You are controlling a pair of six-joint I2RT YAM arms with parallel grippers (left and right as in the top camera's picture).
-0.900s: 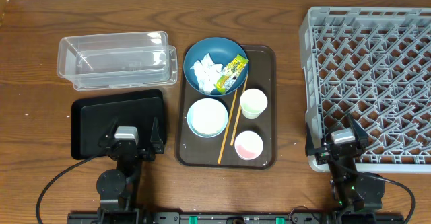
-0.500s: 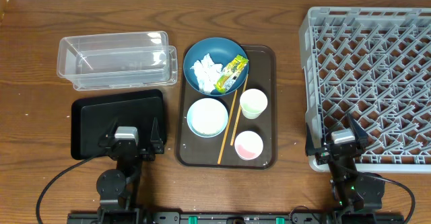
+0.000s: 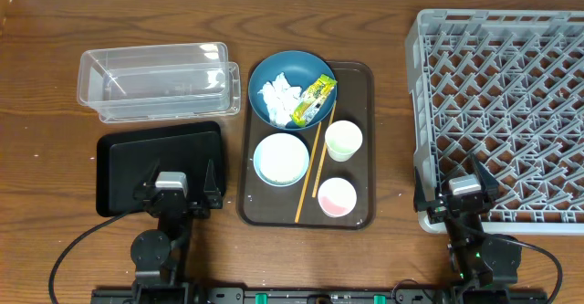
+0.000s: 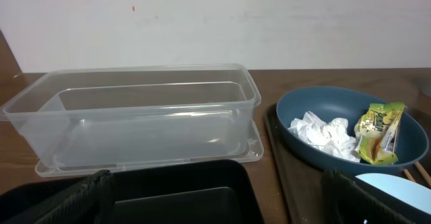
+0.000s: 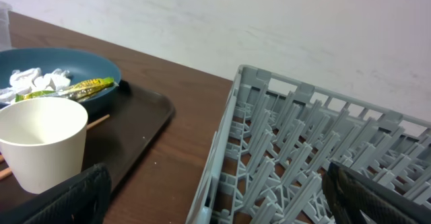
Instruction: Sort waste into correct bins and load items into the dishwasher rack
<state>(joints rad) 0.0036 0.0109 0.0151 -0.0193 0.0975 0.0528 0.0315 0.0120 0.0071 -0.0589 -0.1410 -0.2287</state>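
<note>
Nothing moved since the earlier frames; both arms sit parked at the near table edge. Waste first: crumpled paper scraps [image 3: 279, 97] and snack wrapper [image 3: 315, 97] lie inside the blue bowl [image 3: 301, 67], at the far end of the brown tray [image 3: 360, 76]. Both look light and soft and should crush under a pinch. Wrapper likely slick, so take it mid-length from above. Loose rice too small to tell. Bowl probably rigid, smooth, heavier: grip the rim once emptied.

White bowl [image 3: 281, 158] sits near-left on the tray. Green cup [image 3: 343, 141] and pink cup [image 3: 337, 197] stand upright to its right, likely light and tippy; pinch 1 wall. 2 chopsticks [image 3: 308, 174] lie flat between bowl and cups, thin and hard to get under.

Clear tub [image 3: 155, 83] is far left, black tray [image 3: 128, 162] just nearer, rack [image 3: 511, 94] at right, all empty. Left hand [image 3: 179, 181] is open over the black tray, holding nothing. Right hand [image 3: 459, 178] is open at the rack's near-left corner, also holding nothing. Obstacles: cups crowd the chopsticks, and the bowl wall limits reach to the scraps.
</note>
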